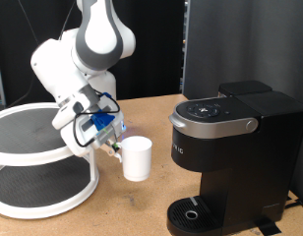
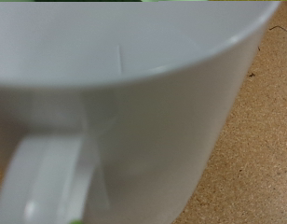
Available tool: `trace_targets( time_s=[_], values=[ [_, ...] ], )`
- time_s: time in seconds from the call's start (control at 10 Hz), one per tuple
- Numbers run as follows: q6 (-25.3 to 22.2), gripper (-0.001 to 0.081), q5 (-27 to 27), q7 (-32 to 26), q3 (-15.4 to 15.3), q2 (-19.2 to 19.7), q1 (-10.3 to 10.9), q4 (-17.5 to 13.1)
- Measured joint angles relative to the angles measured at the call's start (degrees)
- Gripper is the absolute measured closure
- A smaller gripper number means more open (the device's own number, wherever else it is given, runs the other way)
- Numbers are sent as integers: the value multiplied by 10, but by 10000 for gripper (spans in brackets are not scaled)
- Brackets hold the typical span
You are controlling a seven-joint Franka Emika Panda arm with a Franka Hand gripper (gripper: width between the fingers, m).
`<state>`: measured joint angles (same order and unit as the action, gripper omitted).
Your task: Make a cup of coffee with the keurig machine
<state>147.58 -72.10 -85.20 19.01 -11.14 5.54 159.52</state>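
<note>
The cup (image 1: 138,158) is a small white mug standing upright, left of the keurig machine (image 1: 230,147) in the exterior view. My gripper (image 1: 113,147) is right against the cup's left side, at about mid-height. The cup's wall (image 2: 153,103) fills the wrist view from very close, with its handle (image 2: 41,177) showing. My fingers do not show in that view. The keurig machine is black with a grey lid handle (image 1: 225,125), its lid is down, and its round drip tray (image 1: 196,214) has nothing on it.
A white two-tier round stand (image 1: 38,157) sits at the exterior view's left, close behind my arm (image 1: 88,49). The tabletop (image 1: 132,211) is brown wood. Black curtains hang at the back.
</note>
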Motion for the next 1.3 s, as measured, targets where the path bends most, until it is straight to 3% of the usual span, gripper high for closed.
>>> trace_targets(
  time_s=[0.7, 1.3],
  values=[
    [22, 737, -87, -54, -22, 74, 7, -17],
    [21, 737, -106, -56, -37, 102, 7, -46]
  ],
)
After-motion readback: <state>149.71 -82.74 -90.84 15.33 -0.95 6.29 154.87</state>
